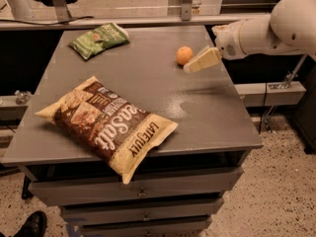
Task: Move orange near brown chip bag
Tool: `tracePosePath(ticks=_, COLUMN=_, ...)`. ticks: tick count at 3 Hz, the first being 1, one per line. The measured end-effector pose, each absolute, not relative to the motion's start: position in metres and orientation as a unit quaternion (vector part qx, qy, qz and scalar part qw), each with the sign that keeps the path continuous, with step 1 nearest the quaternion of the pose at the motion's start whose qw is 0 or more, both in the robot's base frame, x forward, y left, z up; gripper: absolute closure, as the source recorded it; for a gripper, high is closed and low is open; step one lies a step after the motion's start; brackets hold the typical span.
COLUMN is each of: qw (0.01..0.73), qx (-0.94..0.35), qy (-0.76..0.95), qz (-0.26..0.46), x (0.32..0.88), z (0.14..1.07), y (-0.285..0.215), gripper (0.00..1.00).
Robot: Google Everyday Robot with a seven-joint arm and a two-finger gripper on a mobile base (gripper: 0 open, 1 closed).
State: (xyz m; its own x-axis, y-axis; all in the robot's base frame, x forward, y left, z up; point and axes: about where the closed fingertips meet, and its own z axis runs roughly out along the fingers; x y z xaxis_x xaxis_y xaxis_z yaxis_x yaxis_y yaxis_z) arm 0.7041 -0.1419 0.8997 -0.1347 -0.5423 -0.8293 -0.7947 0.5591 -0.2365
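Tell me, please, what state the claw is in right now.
Claw: open; it is beside the orange, not holding it.
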Motion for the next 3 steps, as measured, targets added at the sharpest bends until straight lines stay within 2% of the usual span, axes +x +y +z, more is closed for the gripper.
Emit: tracePosePath(ticks=3, qw=0.479, qx=-0.399, qy=0.759, qz=0.191, x=0.741, z=0.849, y=-0.111, gripper=0.0)
